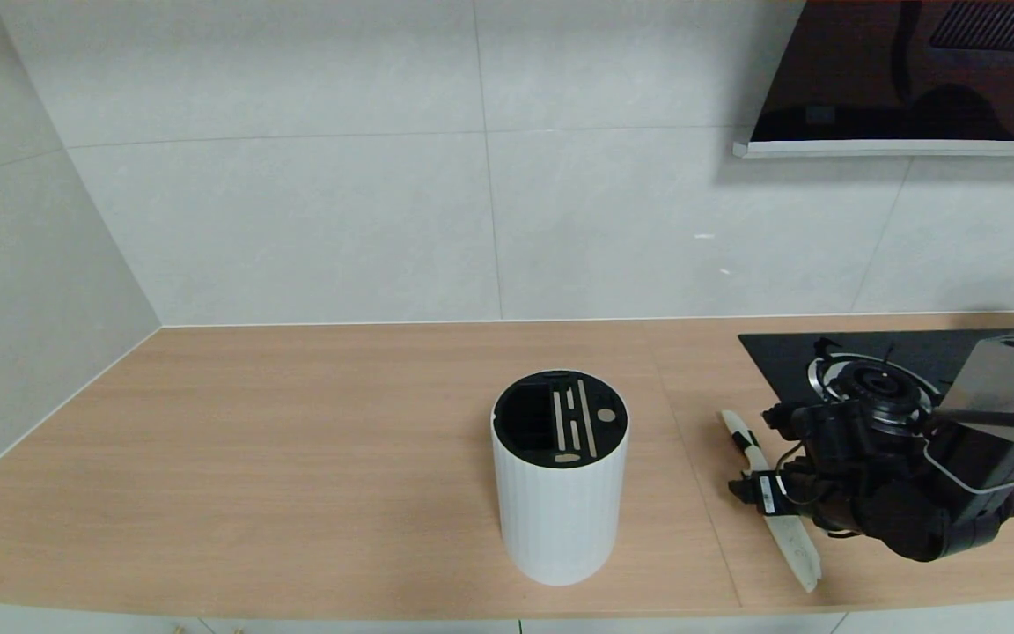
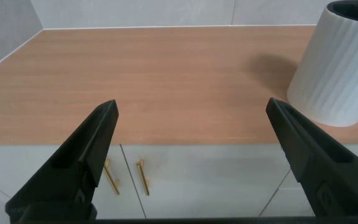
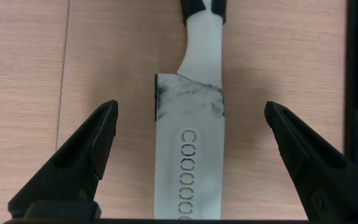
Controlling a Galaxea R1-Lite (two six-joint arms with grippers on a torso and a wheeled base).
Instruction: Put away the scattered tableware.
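A white ceramic knife (image 1: 778, 502) with a white and black handle lies flat on the wooden counter, right of a white ribbed cylindrical holder (image 1: 560, 475) whose black top has slots. My right gripper (image 3: 191, 155) hovers over the knife (image 3: 188, 149), open, with the marbled blade between its two fingers and not touched by them. In the head view the right gripper (image 1: 771, 458) sits at the knife's middle. My left gripper (image 2: 194, 165) is open and empty at the counter's front edge, with the holder (image 2: 337, 62) off to one side.
A black gas hob (image 1: 877, 370) with a burner lies on the counter (image 1: 296, 440) just behind the right arm. A range hood (image 1: 912, 79) hangs above it. Tiled walls close the back and left. Cabinet doors with gold handles (image 2: 143, 177) lie below the counter edge.
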